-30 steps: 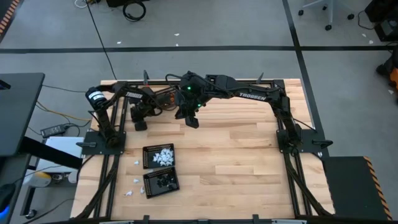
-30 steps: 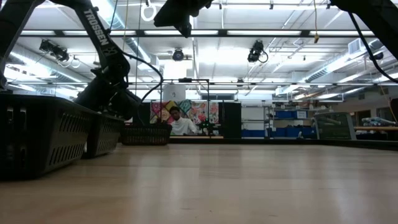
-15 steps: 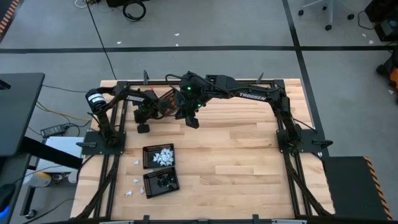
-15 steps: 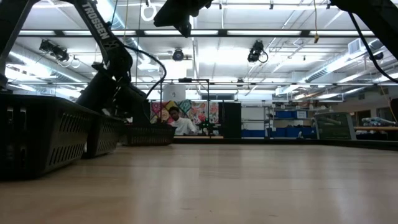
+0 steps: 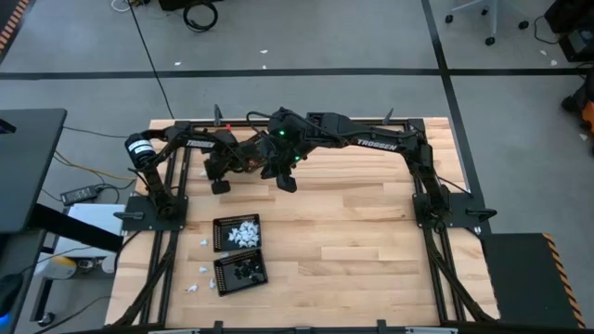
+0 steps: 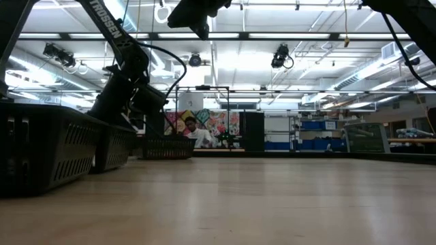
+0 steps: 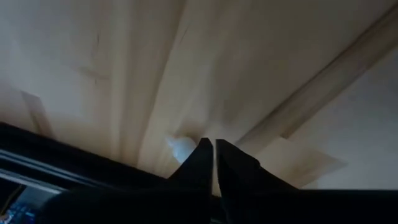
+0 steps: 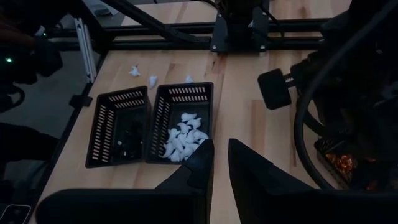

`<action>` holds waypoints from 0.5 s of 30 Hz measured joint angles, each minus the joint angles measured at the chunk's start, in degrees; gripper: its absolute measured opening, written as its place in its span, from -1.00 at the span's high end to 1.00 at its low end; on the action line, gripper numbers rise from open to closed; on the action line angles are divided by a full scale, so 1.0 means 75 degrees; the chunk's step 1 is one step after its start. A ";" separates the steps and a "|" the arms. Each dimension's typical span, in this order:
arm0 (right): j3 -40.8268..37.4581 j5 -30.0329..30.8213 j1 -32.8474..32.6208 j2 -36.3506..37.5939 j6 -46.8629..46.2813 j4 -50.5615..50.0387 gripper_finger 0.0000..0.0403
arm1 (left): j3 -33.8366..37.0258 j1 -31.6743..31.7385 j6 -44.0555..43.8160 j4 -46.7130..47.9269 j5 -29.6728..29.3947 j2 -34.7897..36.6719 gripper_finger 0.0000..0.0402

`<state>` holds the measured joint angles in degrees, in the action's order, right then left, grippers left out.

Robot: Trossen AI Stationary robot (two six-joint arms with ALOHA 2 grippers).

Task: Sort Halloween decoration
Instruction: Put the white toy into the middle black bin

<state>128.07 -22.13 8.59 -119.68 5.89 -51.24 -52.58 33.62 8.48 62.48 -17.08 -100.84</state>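
My left gripper (image 5: 221,186) hangs low over the table's far left part, pointing steeply down, its fingers shut to a thin slit (image 7: 214,148). A small white decoration piece (image 7: 179,148) shows right beside one fingertip. My right gripper (image 5: 288,181) waits raised above the far middle, fingers (image 8: 221,152) nearly together with nothing between them. Near the left front, one black mesh basket (image 5: 238,233) holds white pieces (image 8: 183,134). The basket next to it (image 5: 241,270) holds black pieces (image 8: 127,140). Orange pieces (image 8: 339,163) lie in a far basket under the arms. My left gripper's fingertip stands against the white piece (image 7: 174,144) in the wrist view, but the finger hides the place where they meet. Whether it touches or holds the piece, I cannot tell.
Loose white pieces (image 5: 204,243) (image 5: 193,288) lie on the wood left of the two baskets. The black frame rails (image 5: 427,186) run along the table's sides. The baskets loom at the left in the low view (image 6: 48,146). A person (image 6: 194,133) sits in the room beyond.
My left gripper has moved toward the table's right edge and risen a little, its arm swinging with it.
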 joint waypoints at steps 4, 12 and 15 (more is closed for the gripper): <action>0.0000 -0.0001 -0.0010 0.0000 -0.0014 0.0000 0.73 | 0.0000 0.0000 -0.0291 0.0178 -0.0106 0.0000 0.69; 0.0000 0.0000 -0.0015 0.0000 -0.0018 0.0005 0.73 | 0.0000 0.0000 -0.0392 0.0174 -0.0285 0.0000 0.40; 0.0000 0.0001 -0.0029 0.0000 -0.0018 0.0006 0.73 | 0.0000 0.0042 -0.0386 0.0161 -0.0476 0.0000 0.37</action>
<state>128.07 -22.12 8.37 -119.68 5.76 -51.20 -52.58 33.94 5.58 63.69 -20.65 -100.84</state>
